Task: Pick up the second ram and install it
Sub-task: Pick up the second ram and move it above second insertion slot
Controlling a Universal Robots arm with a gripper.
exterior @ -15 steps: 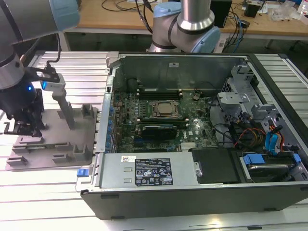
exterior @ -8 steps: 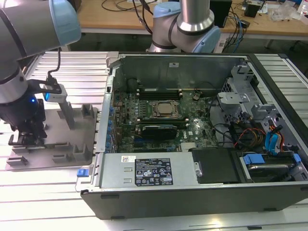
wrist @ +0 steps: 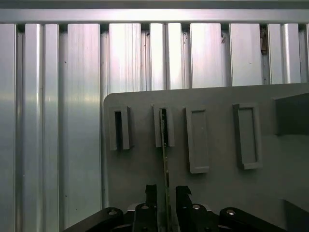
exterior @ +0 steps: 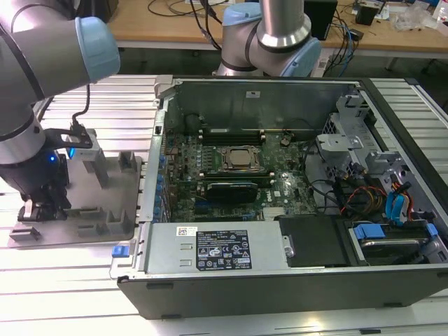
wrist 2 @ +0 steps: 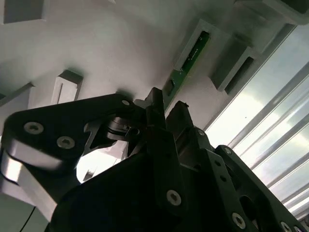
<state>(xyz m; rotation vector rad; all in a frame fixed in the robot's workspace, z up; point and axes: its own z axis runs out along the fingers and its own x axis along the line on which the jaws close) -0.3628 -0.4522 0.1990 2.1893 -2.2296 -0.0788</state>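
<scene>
The second ram (wrist: 166, 164) is seen standing on edge on the grey plastic plate (wrist: 222, 193), with one end seated in an upright slotted block (wrist: 157, 125) of that plate. The gripper (wrist: 166, 200) is brought down over the plate. Its fingers (wrist: 150, 195) are set apart on either side of the stick's middle, with a narrow gap left on each side, so nothing is clamped. In the exterior view, the plate is laid on the slatted table (exterior: 63, 273), just beside the open computer case (exterior: 280, 301).
</scene>
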